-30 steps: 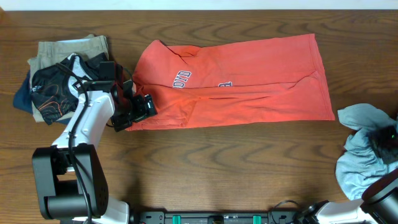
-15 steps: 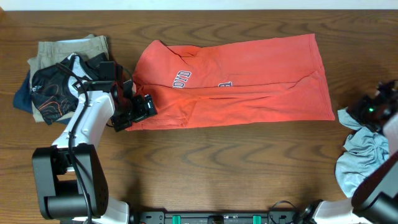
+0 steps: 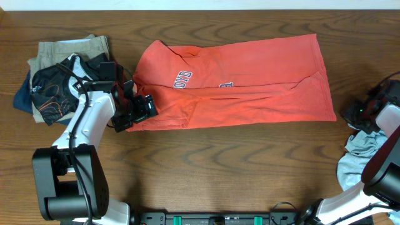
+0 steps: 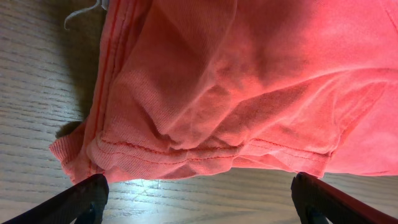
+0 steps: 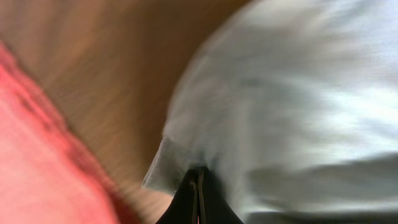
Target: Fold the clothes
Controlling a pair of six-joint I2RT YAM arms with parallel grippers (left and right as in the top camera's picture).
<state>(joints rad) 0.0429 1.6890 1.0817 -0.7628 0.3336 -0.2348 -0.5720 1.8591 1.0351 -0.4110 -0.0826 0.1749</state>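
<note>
Starting at the left, a pile of other clothes (image 3: pixel 59 72) sits on the wooden table (image 3: pixel 219 169), just beside the left gripper (image 4: pixel 199 202). That gripper hangs over the lower-left corner of the orange T-shirt (image 3: pixel 250 81) with its jaws spread wide, the stitched hem lying between them and nothing gripped. The shirt lies across the middle of the table, mostly flat, with a crease running along its length and some bunching at this corner. The step in hand looks like the right gripper moving a pale blue garment aside, while the left one stays still. Taking the shirt corner well for a fold probably means coming down so the fingers bracket every layer at the hem and close just inside the stitching, not on the loose tip, which could slip out. Further right, the right gripper (image 5: pixel 198 180) is off the shirt, near its lower-right corner and over the pale blue garment (image 3: pixel 356 172). Its wrist view is blurred: the jaws appear pressed together, and whether cloth is pinched cannot be told. A tidy fold likely needs that arm on the matching corner, so both ends lift and travel together, kept low and lightly taut.
</note>
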